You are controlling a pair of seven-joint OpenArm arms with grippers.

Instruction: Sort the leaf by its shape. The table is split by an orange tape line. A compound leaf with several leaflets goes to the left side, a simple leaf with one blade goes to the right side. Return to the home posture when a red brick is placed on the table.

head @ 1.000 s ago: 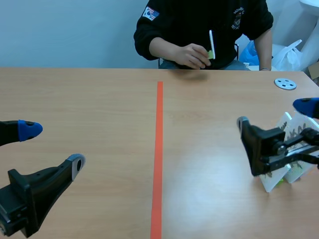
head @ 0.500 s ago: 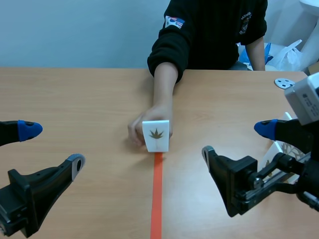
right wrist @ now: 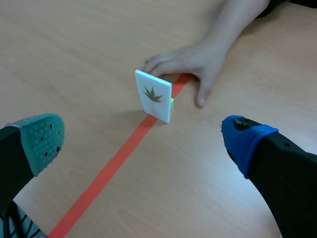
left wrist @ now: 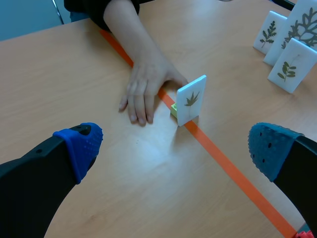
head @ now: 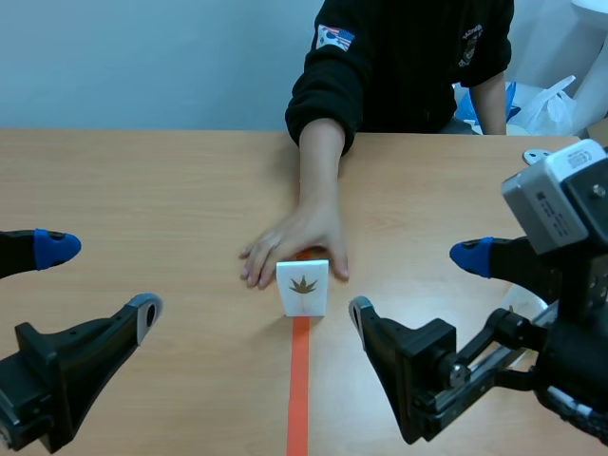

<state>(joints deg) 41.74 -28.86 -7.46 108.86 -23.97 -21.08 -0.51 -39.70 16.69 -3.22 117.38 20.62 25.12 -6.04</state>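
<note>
The scene camera is sitting low at the robot's side of the counter (head: 142, 190), facing across it toward the person (head: 408, 57). The wrist cameras are looking forward and down past the left pincer (left wrist: 176, 148) and right pincer (right wrist: 143, 140), closer in, from opposite sides. All three are sharing the leaf card (head: 303, 287) on the tape line (head: 298, 399)

Left gripper (head: 102, 278) and right gripper (head: 415, 282), fingers wide apart.

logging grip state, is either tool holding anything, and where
Nothing is held. The left tool and right tool are both open; the leaf card stands untouched by either.
</note>
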